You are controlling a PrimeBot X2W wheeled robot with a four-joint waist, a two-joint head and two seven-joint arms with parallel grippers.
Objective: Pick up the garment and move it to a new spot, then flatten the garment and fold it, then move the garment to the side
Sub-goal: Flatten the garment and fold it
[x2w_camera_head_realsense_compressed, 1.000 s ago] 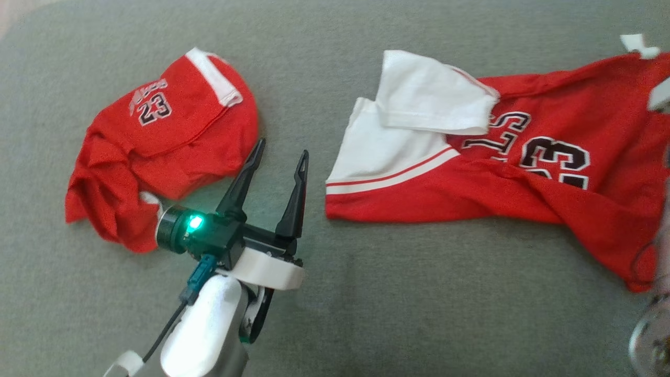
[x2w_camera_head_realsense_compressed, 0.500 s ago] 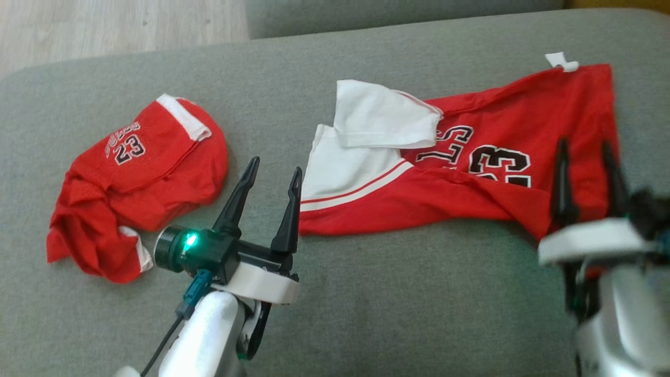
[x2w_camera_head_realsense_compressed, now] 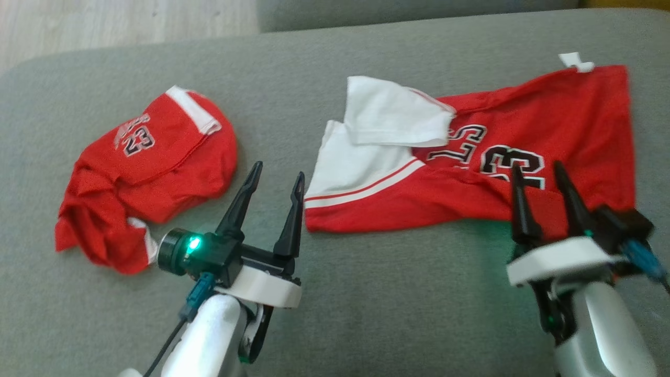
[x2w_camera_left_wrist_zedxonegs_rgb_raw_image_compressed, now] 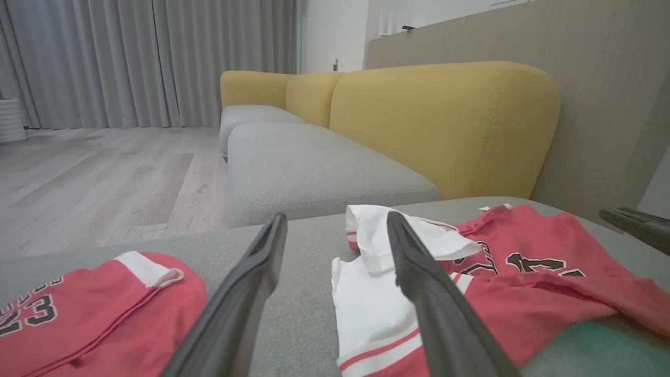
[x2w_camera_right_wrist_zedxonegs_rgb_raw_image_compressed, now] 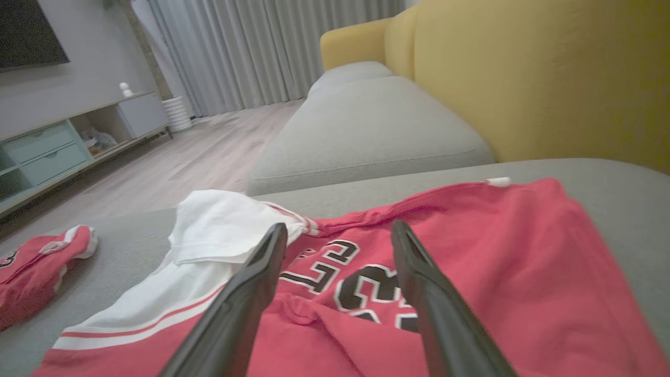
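A red and white jersey, the garment [x2w_camera_head_realsense_compressed: 555, 115] [x2w_camera_left_wrist_zedxonegs_rgb_raw_image_compressed: 523, 283] [x2w_camera_right_wrist_zedxonegs_rgb_raw_image_compressed: 497, 251], lies spread on the grey sofa cushion [x2w_camera_head_realsense_compressed: 392, 303] at the right, one white sleeve folded over. My right gripper [x2w_camera_head_realsense_compressed: 536, 167] [x2w_camera_right_wrist_zedxonegs_rgb_raw_image_compressed: 339, 226] hovers open at its near edge, over the red cloth, holding nothing. My left gripper [x2w_camera_head_realsense_compressed: 278, 172] [x2w_camera_left_wrist_zedxonegs_rgb_raw_image_compressed: 336, 217] stands open over bare cushion just left of the jersey's white end. A crumpled pair of red shorts [x2w_camera_head_realsense_compressed: 157, 157] [x2w_camera_left_wrist_zedxonegs_rgb_raw_image_compressed: 94, 309] [x2w_camera_right_wrist_zedxonegs_rgb_raw_image_compressed: 31, 267] with the same number lies further left.
The cushion's far edge drops to wooden floor [x2w_camera_head_realsense_compressed: 104, 21]. Another grey seat [x2w_camera_left_wrist_zedxonegs_rgb_raw_image_compressed: 314, 167] and a yellow backrest [x2w_camera_left_wrist_zedxonegs_rgb_raw_image_compressed: 445, 120] stand beyond. Bare cushion runs along the front.
The head camera has shifted, bringing the floor into the picture. My right gripper has come into view at the lower right and moved leftwards over the jersey. The left gripper has barely moved.
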